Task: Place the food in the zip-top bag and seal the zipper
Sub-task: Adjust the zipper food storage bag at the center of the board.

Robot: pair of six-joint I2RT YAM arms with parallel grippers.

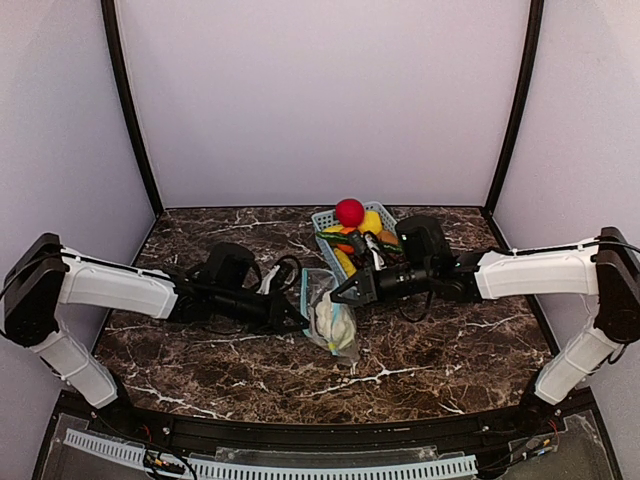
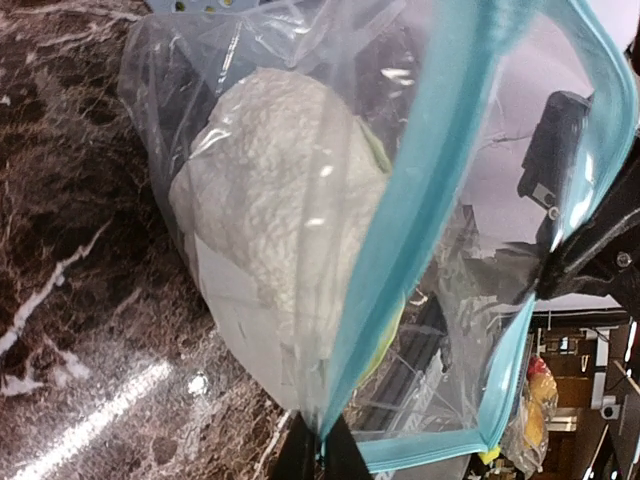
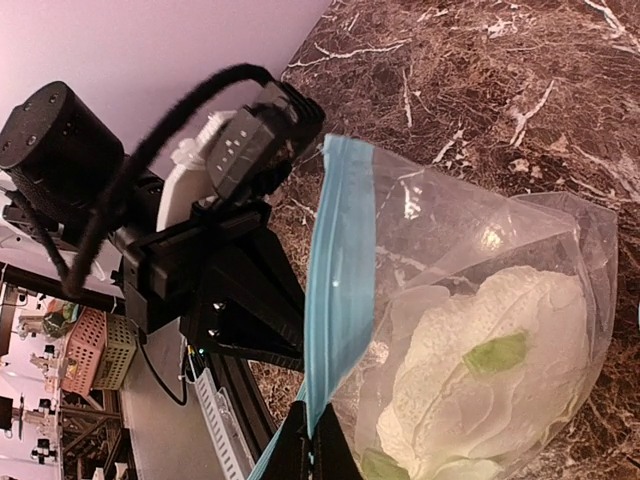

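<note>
The clear zip-top bag (image 1: 322,300) is held up between both grippers over the table's middle. The white cauliflower (image 1: 333,322) is inside it, also seen in the left wrist view (image 2: 280,210) and the right wrist view (image 3: 480,380), with a light-green piece (image 3: 497,353) on it. My left gripper (image 2: 320,455) is shut on the light-blue zipper (image 2: 430,200) edge. My right gripper (image 3: 318,455) is shut on the zipper (image 3: 340,290) from the opposite side. The bag's mouth is partly open. A yellow banana-like piece (image 1: 345,262) lies in the basket.
A light-blue lattice basket (image 1: 325,218) stands behind the bag, holding a red ball-like fruit (image 1: 349,212) and other toy foods. Dark marble table (image 1: 450,350) with purple walls around. The left arm's wrist (image 3: 220,290) fills the right wrist view's left side.
</note>
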